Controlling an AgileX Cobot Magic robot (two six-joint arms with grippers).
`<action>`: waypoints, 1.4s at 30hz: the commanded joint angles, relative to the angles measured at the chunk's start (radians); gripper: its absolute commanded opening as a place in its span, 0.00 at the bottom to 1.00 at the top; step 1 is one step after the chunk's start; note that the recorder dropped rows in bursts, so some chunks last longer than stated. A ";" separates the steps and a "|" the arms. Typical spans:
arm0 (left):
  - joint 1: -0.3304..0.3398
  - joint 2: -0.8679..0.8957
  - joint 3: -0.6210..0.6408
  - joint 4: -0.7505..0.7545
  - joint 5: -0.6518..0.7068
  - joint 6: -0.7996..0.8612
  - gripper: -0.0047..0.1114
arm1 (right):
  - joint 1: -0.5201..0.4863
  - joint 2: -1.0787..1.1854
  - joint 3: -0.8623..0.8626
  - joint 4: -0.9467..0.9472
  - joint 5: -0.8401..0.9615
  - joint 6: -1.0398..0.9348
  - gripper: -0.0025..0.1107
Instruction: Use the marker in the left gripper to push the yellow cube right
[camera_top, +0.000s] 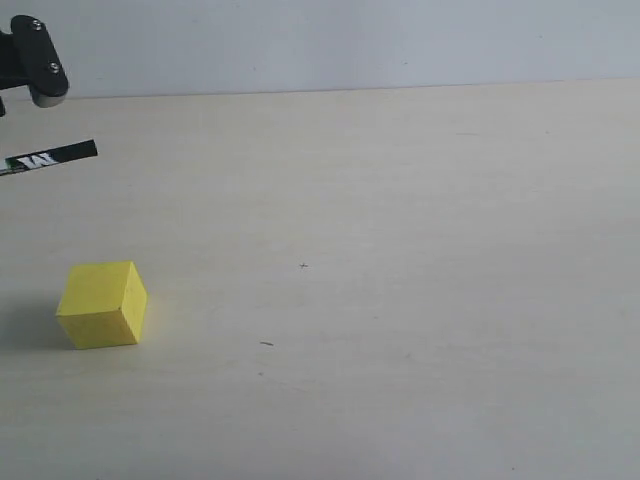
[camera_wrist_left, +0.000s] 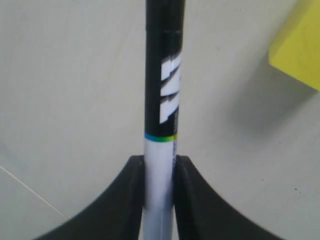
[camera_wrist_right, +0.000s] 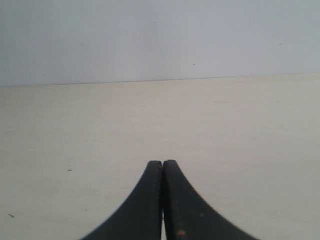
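Observation:
The yellow cube (camera_top: 102, 304) rests on the pale table near the left front; one corner of the cube (camera_wrist_left: 299, 45) shows in the left wrist view. The marker (camera_top: 52, 157) pokes in from the left edge, hanging above and behind the cube, apart from it. My left gripper (camera_wrist_left: 159, 162) is shut on the marker's white barrel (camera_wrist_left: 159, 185), with the black label and cap (camera_wrist_left: 164, 65) pointing away. Only a black part of the left arm (camera_top: 35, 62) shows at the top left of the exterior view. My right gripper (camera_wrist_right: 162, 164) is shut on nothing, over bare table.
The pale table (camera_top: 400, 250) stretches right of the cube, bearing only tiny specks (camera_top: 303, 265). A light wall (camera_top: 350, 40) rises behind the table's far edge.

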 joint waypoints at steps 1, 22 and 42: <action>0.087 -0.003 0.030 -0.152 -0.020 0.204 0.04 | 0.001 -0.005 0.004 -0.001 -0.007 -0.004 0.02; 0.331 0.018 0.267 -0.034 -0.356 0.423 0.04 | 0.001 -0.005 0.004 -0.001 -0.007 -0.004 0.02; 0.334 0.018 0.267 -0.050 -0.321 0.518 0.04 | 0.001 -0.005 0.004 -0.001 -0.007 -0.004 0.02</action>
